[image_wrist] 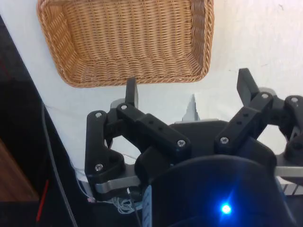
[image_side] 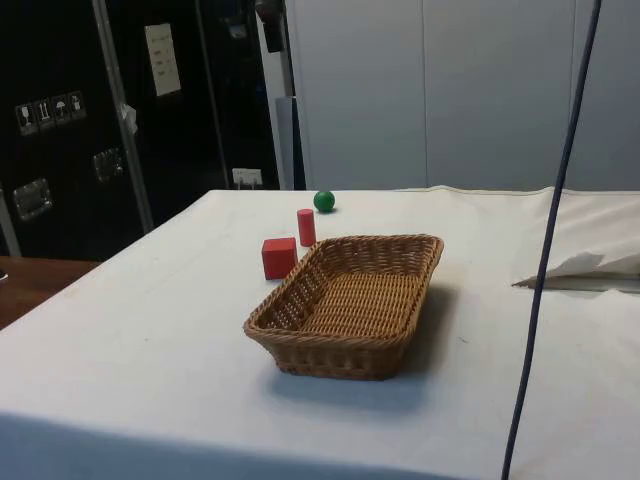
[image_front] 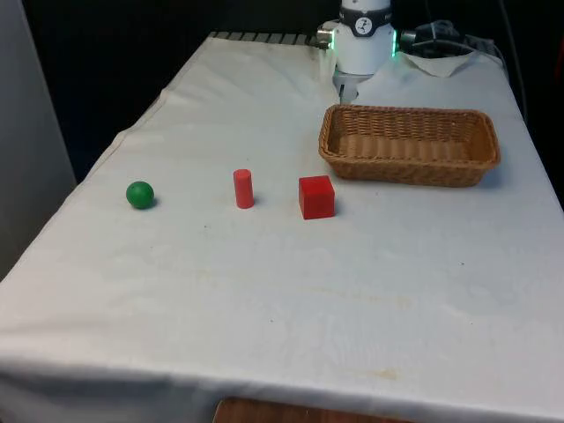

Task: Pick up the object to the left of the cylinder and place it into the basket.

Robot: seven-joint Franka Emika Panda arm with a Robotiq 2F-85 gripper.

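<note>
A small green ball (image_front: 139, 194) sits on the white cloth table (image_front: 264, 291), far over on the front view's left. To its right stands a short red cylinder (image_front: 243, 189), then a red cube (image_front: 316, 196). Further right and farther back rests an empty woven wicker basket (image_front: 410, 167). The black gripper (image_wrist: 189, 90) hangs above the table near the basket's edge, its fingers spread wide apart, holding nothing.

The arm (image_front: 363, 40) has a white, rounded housing with a black ring band near its top. The gripper (image_wrist: 189, 87) is black: two flat fingers (image_wrist: 131, 92) on hinged link bars, fastened with silver round-head screws above a glossy black body.
</note>
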